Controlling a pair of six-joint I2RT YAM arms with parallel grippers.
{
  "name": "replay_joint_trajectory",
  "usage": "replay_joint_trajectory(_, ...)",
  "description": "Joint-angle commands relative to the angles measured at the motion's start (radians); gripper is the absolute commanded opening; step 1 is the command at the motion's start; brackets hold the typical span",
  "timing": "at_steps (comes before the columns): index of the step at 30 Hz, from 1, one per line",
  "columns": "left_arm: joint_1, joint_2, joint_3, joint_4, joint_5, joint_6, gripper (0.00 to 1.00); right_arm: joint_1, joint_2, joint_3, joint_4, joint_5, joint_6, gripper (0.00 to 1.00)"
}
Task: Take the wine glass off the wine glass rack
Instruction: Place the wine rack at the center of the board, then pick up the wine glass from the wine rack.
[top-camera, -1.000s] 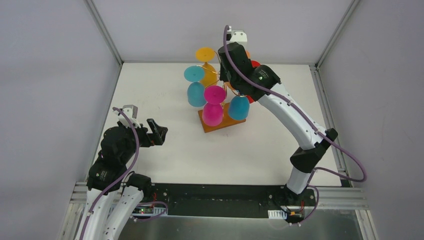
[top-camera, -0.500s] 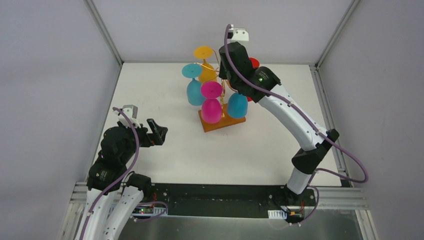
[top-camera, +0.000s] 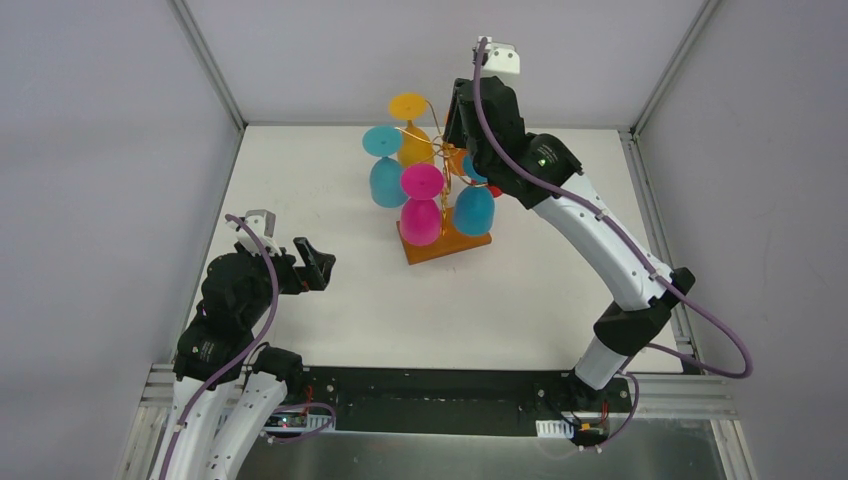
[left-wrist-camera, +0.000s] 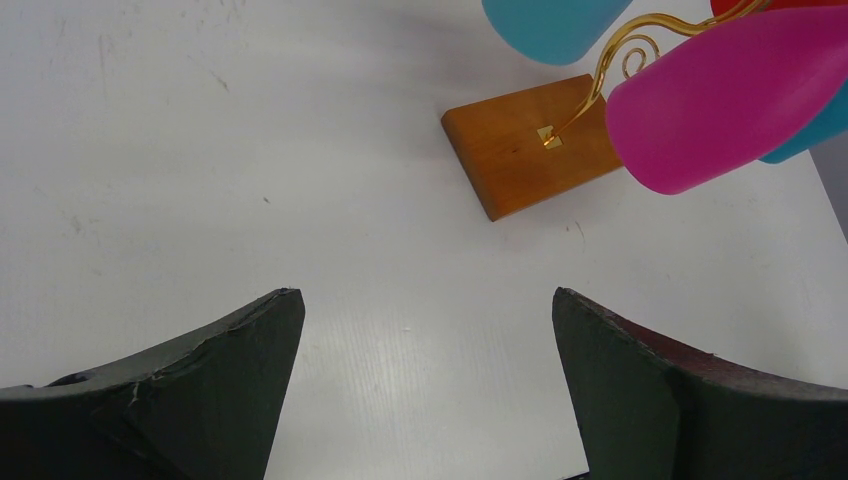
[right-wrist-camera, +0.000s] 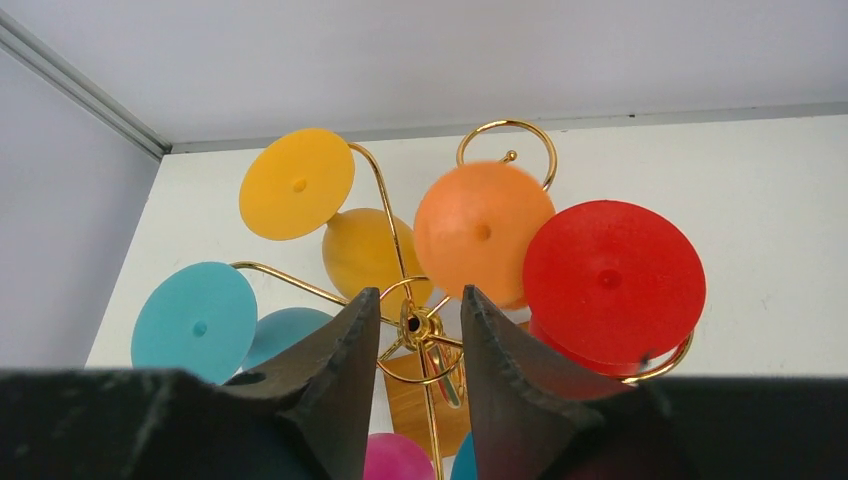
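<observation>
The gold wire wine glass rack stands on its brown wooden base at the table's back middle. Several coloured plastic glasses hang upside down on it: yellow, teal, magenta, blue. The right wrist view also shows an orange one and a red one. My right gripper hovers over the rack's top hub, jaws narrowly open and empty. My left gripper is wide open and empty, well above the table, far from the rack.
The rack's base and the magenta bowl show at the top right of the left wrist view. Grey walls with metal frame rails enclose the table on three sides. The back wall is close behind the rack.
My right gripper has risen and shifted a little right, from among the glasses to above the rack. The hanging glasses have shifted slightly. The left arm has not moved.
</observation>
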Motion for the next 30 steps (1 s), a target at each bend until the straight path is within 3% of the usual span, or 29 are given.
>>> replay_joint_trajectory(1, 0.013, 0.001, 0.000, 0.014, 0.011, -0.004, 1.00, 0.000, -0.045, 0.000, 0.039, 0.018, -0.002, 0.40)
replay_joint_trajectory(30, 0.013, 0.015, -0.002, 0.014, 0.021, -0.006, 1.00, -0.007, -0.349, -0.228, -0.085, -0.067, 0.120, 0.63)
